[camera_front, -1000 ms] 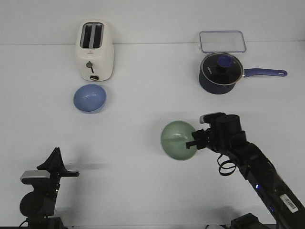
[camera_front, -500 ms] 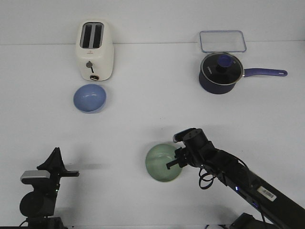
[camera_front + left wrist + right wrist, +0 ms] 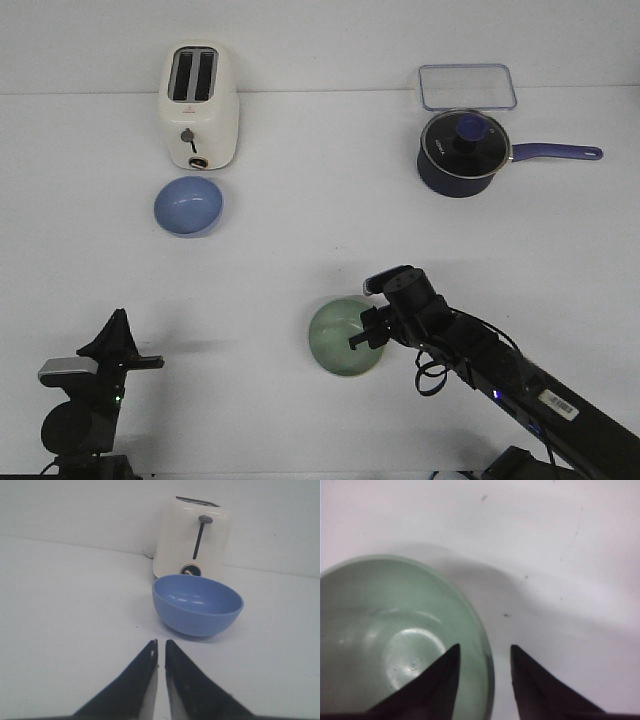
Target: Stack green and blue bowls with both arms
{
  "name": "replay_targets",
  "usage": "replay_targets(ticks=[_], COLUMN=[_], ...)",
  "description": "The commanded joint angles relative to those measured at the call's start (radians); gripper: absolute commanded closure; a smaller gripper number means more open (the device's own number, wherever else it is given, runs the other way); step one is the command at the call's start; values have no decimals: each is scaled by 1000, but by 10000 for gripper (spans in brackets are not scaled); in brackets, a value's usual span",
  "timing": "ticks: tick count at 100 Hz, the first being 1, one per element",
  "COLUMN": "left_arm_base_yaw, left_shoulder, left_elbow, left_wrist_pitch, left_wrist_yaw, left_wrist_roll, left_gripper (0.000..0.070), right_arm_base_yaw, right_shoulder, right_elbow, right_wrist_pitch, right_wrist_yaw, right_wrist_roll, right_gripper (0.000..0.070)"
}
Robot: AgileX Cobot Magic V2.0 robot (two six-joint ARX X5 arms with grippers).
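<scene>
While the front view shows the green bowl [image 3: 345, 336] sitting near the table's [image 3: 330, 210] middle front, the right gripper [image 3: 366, 332] straddles its right rim, and the blue bowl [image 3: 188, 206] rests just in front of the white toaster [image 3: 199, 106], well apart from the left gripper [image 3: 125, 350]. Both bowls look light, stiff and smooth (likely plastic, so slippery), and a rim pinch seems the best hold. Faint white lettering on the navy saucepan [image 3: 460, 152] and a barcode label on the right arm are too small to read. From the left wrist, the jaws are nearly closed on nothing, pointing at the blue bowl [image 3: 197, 604] before the toaster [image 3: 193, 542]. From the right wrist, the jaws stand apart, one inside the green bowl [image 3: 400, 640] and one outside, not visibly squeezing the wall.
</scene>
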Motion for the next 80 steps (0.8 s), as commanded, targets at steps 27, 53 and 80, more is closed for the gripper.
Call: replay_targets(ticks=[27,53,80], left_arm_base_yaw=[3,3,3], left_shoulder=[-1,39,440], left_elbow=[3,114,338], left_wrist_pitch=[12,-33,-79], left_wrist_yaw=[-2,2,27], left_wrist_roll=[-413,-435,-342], left_gripper=[688,685,686], right_arm_base_yaw=[-127,-279,-346], right_shoulder=[-268,-546,-620], right_elbow=[0,-215,-253], right_wrist_pitch=[74,222,215], right_wrist_yaw=[69,111,104], right_wrist_roll=[-24,-62,-85], right_gripper=[474,475,475])
